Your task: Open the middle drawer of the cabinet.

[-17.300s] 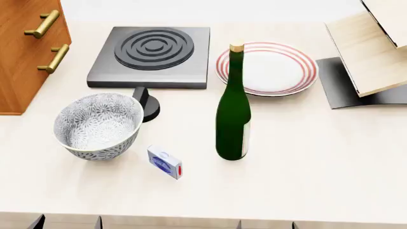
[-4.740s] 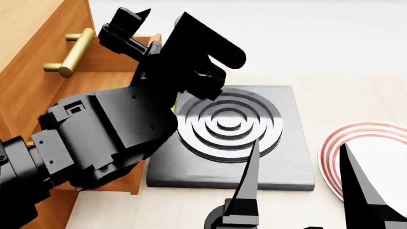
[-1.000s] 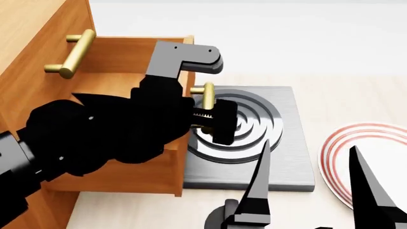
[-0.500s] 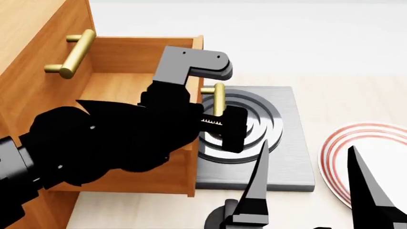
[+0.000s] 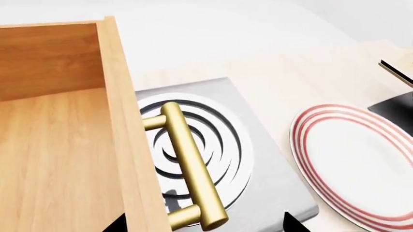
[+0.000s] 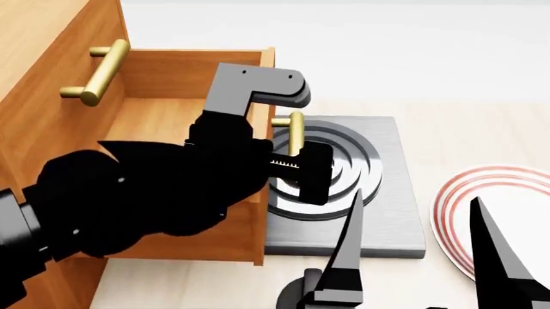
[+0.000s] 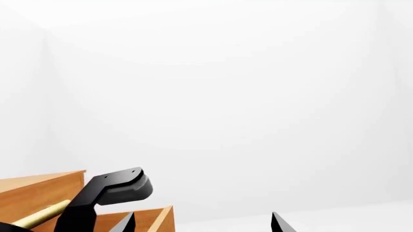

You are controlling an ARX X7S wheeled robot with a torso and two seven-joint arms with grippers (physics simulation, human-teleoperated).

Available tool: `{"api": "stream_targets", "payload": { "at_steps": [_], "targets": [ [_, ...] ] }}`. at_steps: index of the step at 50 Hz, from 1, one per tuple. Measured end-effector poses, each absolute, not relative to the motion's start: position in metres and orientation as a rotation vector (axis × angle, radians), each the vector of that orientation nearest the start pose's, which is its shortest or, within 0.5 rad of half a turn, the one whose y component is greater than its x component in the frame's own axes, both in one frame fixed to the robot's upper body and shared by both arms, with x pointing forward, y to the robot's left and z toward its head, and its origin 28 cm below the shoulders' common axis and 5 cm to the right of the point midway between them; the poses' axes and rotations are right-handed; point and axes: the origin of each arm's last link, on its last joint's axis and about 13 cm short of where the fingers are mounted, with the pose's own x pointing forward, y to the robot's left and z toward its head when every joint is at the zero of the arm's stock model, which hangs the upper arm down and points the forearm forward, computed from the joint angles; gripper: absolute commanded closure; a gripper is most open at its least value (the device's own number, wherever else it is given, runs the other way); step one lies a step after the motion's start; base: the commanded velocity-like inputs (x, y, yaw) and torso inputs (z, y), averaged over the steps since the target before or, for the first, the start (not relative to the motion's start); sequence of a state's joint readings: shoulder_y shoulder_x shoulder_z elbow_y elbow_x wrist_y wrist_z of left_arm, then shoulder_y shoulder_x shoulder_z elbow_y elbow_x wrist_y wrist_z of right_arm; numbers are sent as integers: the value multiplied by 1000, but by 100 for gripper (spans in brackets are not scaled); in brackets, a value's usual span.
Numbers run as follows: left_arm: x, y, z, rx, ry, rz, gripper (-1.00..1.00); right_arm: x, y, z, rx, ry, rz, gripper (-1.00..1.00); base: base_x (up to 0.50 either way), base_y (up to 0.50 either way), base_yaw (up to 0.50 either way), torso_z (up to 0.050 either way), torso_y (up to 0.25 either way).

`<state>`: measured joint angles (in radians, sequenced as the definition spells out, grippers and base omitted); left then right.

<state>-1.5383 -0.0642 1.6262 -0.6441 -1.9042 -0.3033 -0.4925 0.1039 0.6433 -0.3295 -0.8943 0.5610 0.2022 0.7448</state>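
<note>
The orange-brown cabinet (image 6: 43,84) stands at the left of the head view. Its middle drawer (image 6: 163,116) is pulled far out over the stove plate, showing a bare wooden inside (image 5: 58,145). The drawer's brass bar handle (image 6: 295,132) (image 5: 190,164) lies between the jaws of my left gripper (image 6: 288,164) (image 5: 203,223). The jaws are open and wide apart, one inside the drawer front, the other beyond the handle. My right gripper (image 6: 414,196) (image 7: 201,222) hangs open and holds nothing, to the right of the drawer.
The top drawer's brass handle (image 6: 94,72) sticks out above the open drawer. A grey stove plate (image 6: 387,219) (image 5: 258,159) lies under the drawer front. A white plate with red rings (image 6: 451,193) (image 5: 361,164) sits to its right.
Since one second ago the middle drawer has slid further out over the stove plate, with my left gripper moving along. Over the last half second almost nothing has shifted.
</note>
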Motion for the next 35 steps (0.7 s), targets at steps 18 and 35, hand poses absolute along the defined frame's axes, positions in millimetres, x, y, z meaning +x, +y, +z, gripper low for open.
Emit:
{"api": "stream_targets", "payload": {
  "at_steps": [18,35],
  "targets": [
    [358,71,215,-43,430,-401,-100,160,-99,175,122,-435,21,-100,11,-8,-16,-2,0],
    [361,70,209,-91,372,-393,-100,159,-99,175,119,-437,24,-100,9,-9,-17,0,0]
  ]
}}
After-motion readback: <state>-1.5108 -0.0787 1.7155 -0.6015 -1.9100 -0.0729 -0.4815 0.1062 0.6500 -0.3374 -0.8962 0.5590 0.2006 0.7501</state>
